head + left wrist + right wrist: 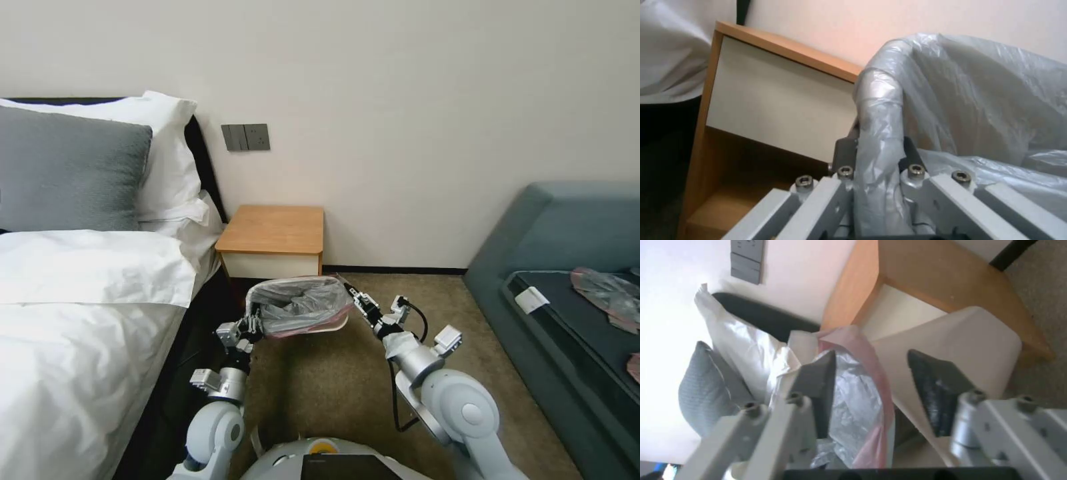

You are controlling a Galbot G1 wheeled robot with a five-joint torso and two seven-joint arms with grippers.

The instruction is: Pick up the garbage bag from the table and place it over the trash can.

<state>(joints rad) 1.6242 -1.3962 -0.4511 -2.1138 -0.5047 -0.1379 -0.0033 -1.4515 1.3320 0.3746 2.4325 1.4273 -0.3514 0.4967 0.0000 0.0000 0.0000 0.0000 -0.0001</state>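
Observation:
The grey garbage bag [300,303] lines the cream trash can [335,325], which is held above the carpet in front of the table [273,230]. Its wrinkled plastic is folded over the rim. At the can's left side, my left gripper [252,325] is shut on the bag-wrapped rim; the left wrist view shows the fingers [845,146] pinching the garbage bag [880,110]. My right gripper [351,293] is at the right rim and open. In the right wrist view its fingers [818,373] straddle the bag's pink edge [873,363] and the trash can wall [960,340].
A bed [80,320] with white sheets and pillows runs close along the left. A grey-blue sofa [567,267] at the right carries flat plastic bags [607,290]. Brown carpet [333,387] lies open between me and the can. The wall is just behind the table.

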